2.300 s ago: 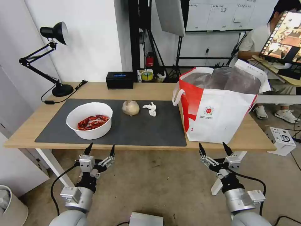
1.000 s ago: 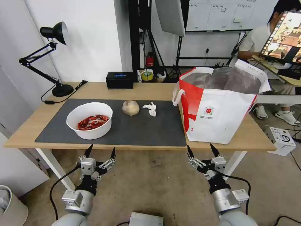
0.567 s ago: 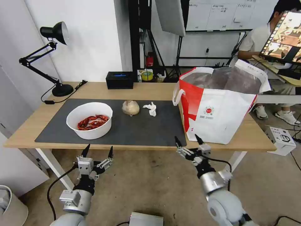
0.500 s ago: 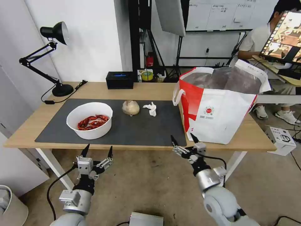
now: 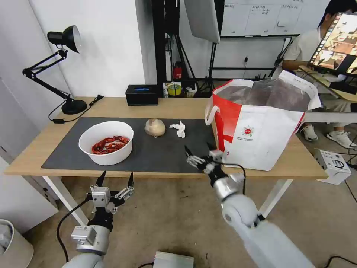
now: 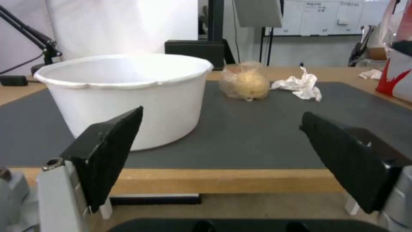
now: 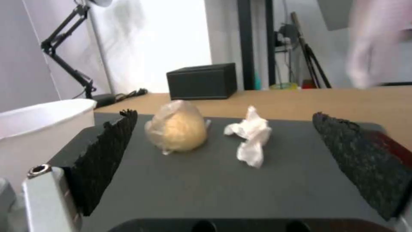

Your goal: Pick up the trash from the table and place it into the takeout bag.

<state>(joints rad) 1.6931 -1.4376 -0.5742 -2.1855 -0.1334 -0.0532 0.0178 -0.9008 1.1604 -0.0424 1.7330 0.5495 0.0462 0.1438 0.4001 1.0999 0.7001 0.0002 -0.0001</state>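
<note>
Long light-wood table [image 5: 122,106], dark grey mat [image 5: 160,152] across it. Right gripper [image 5: 199,152] hovers over the mat's near edge, jaws spread wide, empty, facing the beige wrapped lump [image 5: 155,127] and crumpled tissue [image 5: 179,128] lying side by side. White bowl of red shells [image 5: 106,142] sits at the left. Takeout bag [image 5: 260,126] stands open at the right. Left gripper [image 5: 115,180] waits in front of the table edge, open and empty.
</note>
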